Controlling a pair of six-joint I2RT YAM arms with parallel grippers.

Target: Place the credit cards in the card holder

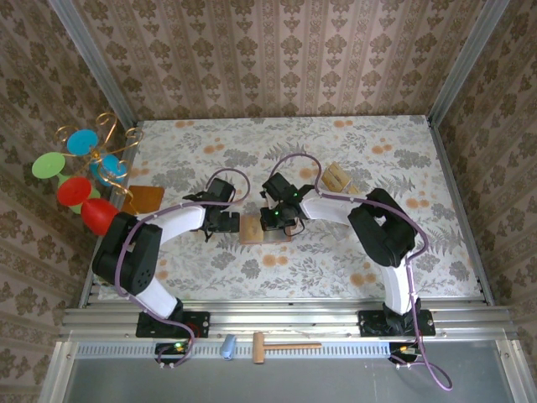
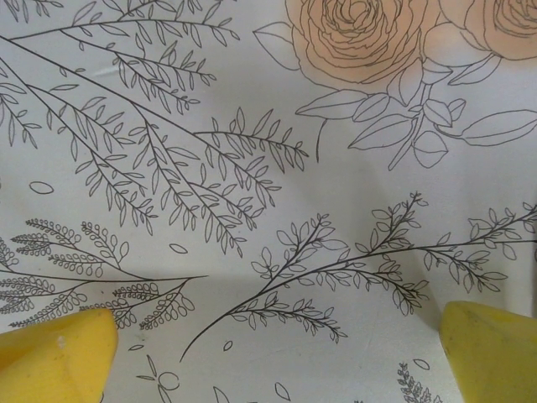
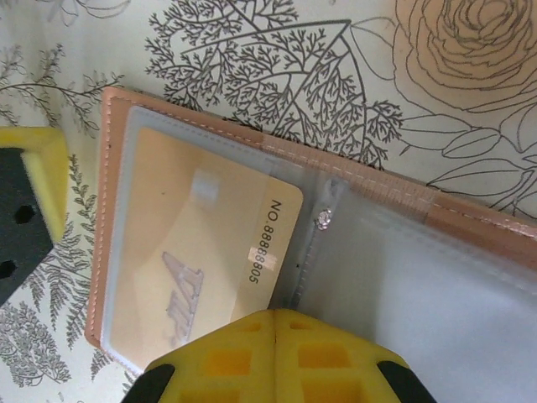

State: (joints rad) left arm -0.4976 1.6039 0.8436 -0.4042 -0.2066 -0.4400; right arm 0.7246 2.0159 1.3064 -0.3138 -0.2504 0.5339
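Over the open card holder (image 3: 95, 218), the R gripper (image 3: 275, 323) has its yellow fingers (image 3: 226, 361) shut tight, pad to pad, w/ nothing visible betw. them. The tips sit at the lower edge of a credit card (image 3: 201, 252); can't tell if they touch it. That tan card lies inside the clear sleeve on the holder's left half in the wrist view, a number printed along its right side. A small metal snap (image 3: 323, 218) sits at the holder's fold, and the other sleeve shows greyish lining.

Just left of the holder, the L gripper (image 2: 277, 353) has its yellow fingertips (image 2: 54, 357) spread wide, holding nothing, over bare floral tablecloth (image 2: 252, 168).

From above, the holder (image 1: 252, 229) lies flat betw. the L gripper (image 1: 222, 225) and R gripper (image 1: 277, 222). Loose cards (image 1: 337, 176) lie in a small heap beyond the holder and to its right, well apart from it. An orange-brown board (image 1: 143, 199) lies well left of the holder.
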